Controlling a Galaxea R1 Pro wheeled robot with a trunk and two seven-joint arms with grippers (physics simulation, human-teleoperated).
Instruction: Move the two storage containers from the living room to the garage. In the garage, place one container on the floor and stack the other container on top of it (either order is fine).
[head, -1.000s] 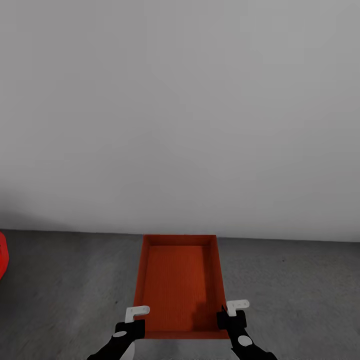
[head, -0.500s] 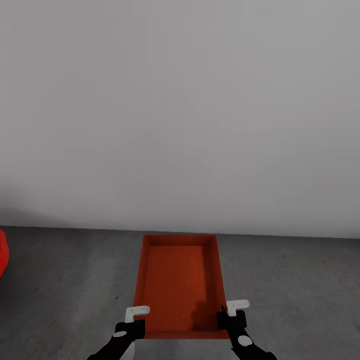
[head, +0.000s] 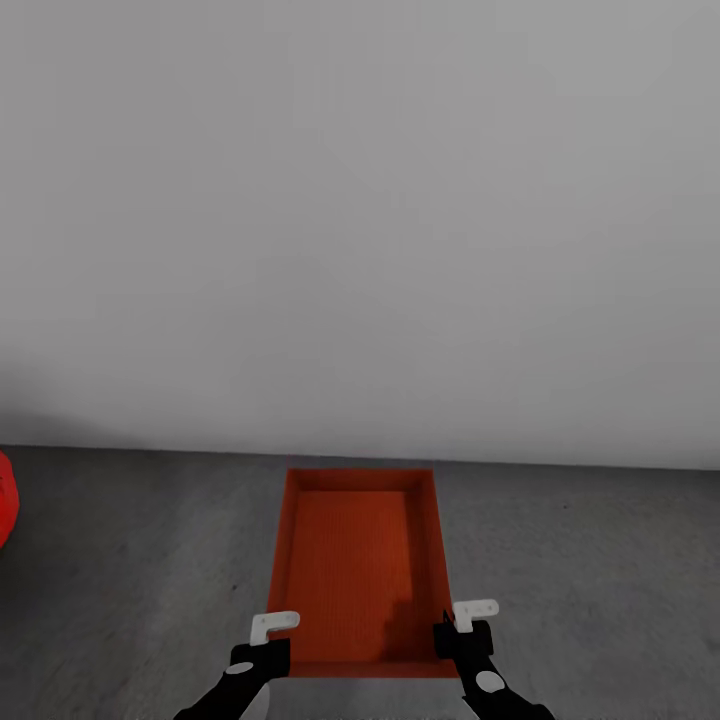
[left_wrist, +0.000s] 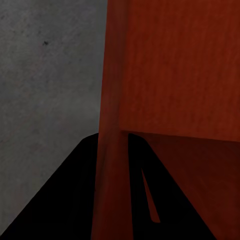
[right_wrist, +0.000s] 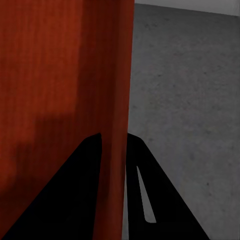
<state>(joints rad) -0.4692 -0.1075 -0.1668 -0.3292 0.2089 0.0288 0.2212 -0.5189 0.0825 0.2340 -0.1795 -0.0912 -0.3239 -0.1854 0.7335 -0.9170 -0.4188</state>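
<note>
One orange-red open-top storage container (head: 355, 560) lies lengthwise in front of me over the grey concrete floor (head: 140, 560) of the garage. Nothing lies inside it. My left gripper (head: 268, 650) is shut on its left wall near the front corner, and my right gripper (head: 455, 635) is shut on its right wall. In the left wrist view the wall (left_wrist: 112, 100) runs between the black fingers (left_wrist: 75, 200). The right wrist view shows the same with the other wall (right_wrist: 117, 90). Whether the container touches the floor I cannot tell.
A plain white wall (head: 360, 220) stands straight ahead, just beyond the container's far end. A bit of the red car (head: 5, 500) shows at the left edge. Bare concrete stretches to both sides of the container.
The line where wall meets floor has risen slightly in the picture, so the camera has moved. The container and both grippers hold the same place in the view.
</note>
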